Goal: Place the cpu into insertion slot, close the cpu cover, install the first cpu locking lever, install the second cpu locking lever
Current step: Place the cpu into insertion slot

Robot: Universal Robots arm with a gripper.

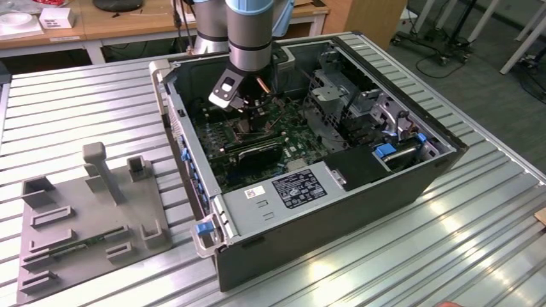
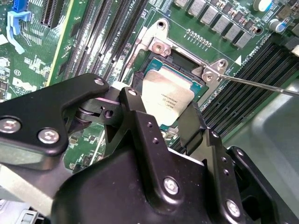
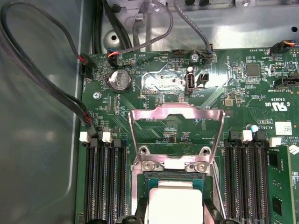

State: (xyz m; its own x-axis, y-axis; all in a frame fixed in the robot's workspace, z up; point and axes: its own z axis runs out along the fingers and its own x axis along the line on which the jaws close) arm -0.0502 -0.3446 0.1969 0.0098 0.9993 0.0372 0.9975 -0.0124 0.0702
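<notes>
The gripper pinches the cpu by two opposite edges, directly over the insertion slot (seated or not, unclear); the cpu cover stands swung open just beyond the slot, apart from the fingers.

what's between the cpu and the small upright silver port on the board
The cpu cover, swung open on its hinge, stands between the cpu and the port in the first wrist view; green board shows through its cut-out.
</notes>
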